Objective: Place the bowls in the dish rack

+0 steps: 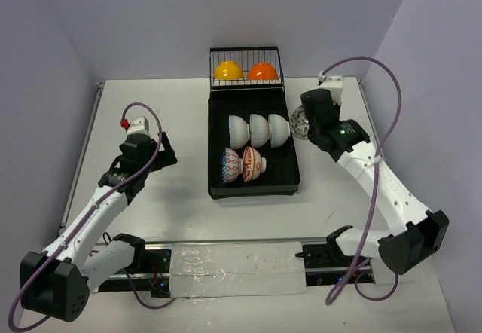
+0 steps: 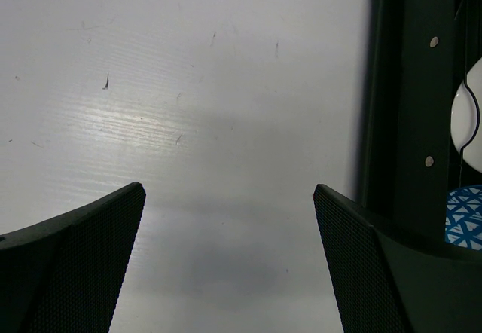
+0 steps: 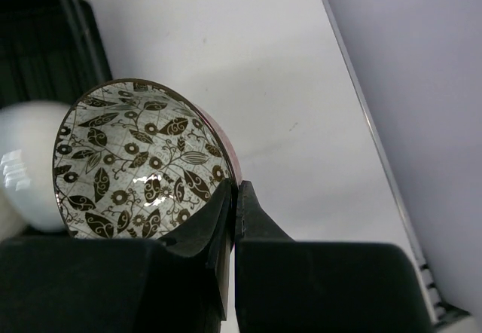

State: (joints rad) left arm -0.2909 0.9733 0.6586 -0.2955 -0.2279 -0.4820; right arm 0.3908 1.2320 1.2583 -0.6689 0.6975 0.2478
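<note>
patterned bowl point(image 3: 135, 160) pinched at its rim by the closed right tool point(image 3: 233, 191), held off the tabletop point(image 1: 173, 122) at the dish rack point(image 1: 256, 186) right edge, beside the white bowls point(image 1: 258, 129). Free slot looks right of the patterned pair point(image 1: 242, 165): carry over, lower on edge, match their tilt, release once seated. left tool point(image 2: 228, 190) wide, empty.
</note>
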